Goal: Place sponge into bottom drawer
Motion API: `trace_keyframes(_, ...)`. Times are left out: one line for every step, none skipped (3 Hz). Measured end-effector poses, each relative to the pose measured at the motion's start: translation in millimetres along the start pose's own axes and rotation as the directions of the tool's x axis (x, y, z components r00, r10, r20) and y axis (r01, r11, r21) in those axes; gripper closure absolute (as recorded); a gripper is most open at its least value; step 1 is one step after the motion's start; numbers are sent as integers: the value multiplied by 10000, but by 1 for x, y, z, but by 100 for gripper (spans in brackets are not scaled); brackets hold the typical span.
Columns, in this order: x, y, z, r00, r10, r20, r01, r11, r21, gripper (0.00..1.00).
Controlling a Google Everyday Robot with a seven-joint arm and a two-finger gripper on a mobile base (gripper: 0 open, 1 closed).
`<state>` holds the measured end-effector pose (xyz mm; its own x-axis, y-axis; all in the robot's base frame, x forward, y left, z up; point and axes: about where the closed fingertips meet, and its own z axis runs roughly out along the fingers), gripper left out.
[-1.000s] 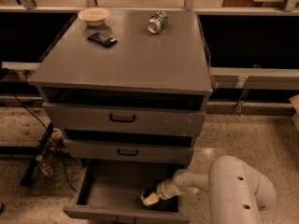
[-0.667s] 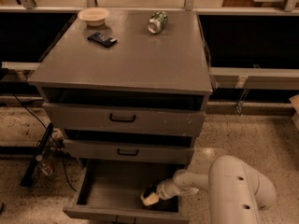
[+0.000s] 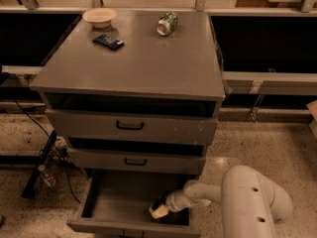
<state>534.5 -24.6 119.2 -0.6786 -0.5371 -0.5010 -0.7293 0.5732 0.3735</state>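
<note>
Inside the open bottom drawer (image 3: pixel 121 202), toward its right front corner, the sponge (image 3: pixel 158 211) is seen at the tip of the gripper (image 3: pixel 165 205), low over the drawer floor or resting on it. Whether the sponge is gripped or let go cannot be told. The carrying is judged practically done. What is left is whatever remains of the release and the lifting of the arm clear of the drawer.

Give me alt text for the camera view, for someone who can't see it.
The robot's gripper reaches into the open bottom drawer of a grey cabinet, with the sponge at its tip. A bowl, a black packet and a can sit on top.
</note>
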Motion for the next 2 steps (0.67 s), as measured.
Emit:
trace_keyframes(0,0,0,10000,0,0,0,10000,0,11)
trace_keyframes(0,0,0,10000,0,-1,0,10000,-2,0)
